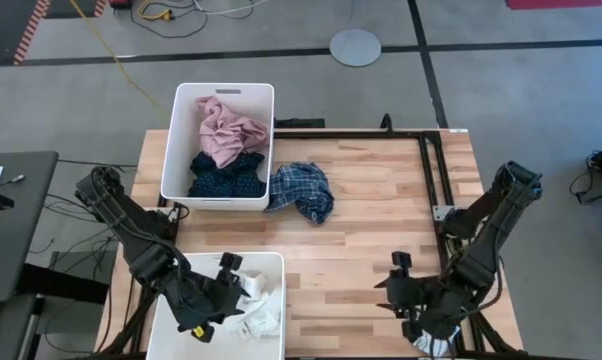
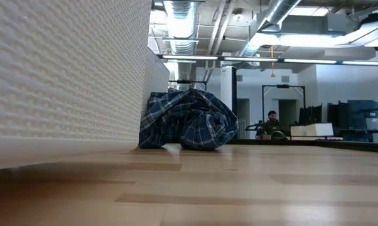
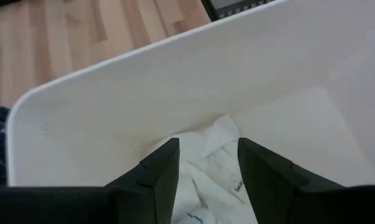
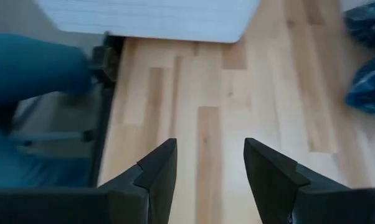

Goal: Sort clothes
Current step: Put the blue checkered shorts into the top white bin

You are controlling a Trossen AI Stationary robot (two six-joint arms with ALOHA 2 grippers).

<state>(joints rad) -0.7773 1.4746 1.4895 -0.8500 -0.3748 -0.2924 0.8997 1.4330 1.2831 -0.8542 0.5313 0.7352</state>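
Observation:
My left gripper (image 3: 206, 149) stands open over the near white bin (image 1: 271, 262), above the white socks (image 3: 215, 165) lying on its floor. In the far white bin (image 1: 181, 130) the pink shirt (image 1: 226, 130) lies on top of the navy dotted piece (image 1: 226, 177). The blue plaid shirt (image 1: 301, 192) lies crumpled on the table, against that bin's right wall. It also shows in the low view (image 2: 189, 119). My right gripper (image 4: 207, 149) is open over bare wood near the table's near right corner (image 1: 391, 285), pointing toward the near bin.
The near bin's wall (image 2: 63, 75) fills the left of the low view. A black frame (image 1: 431, 170) runs along the table's right side. Bare wood (image 1: 361, 250) lies between the bins and my right gripper. A blurred blue shape (image 4: 32, 68) shows beyond the table's edge.

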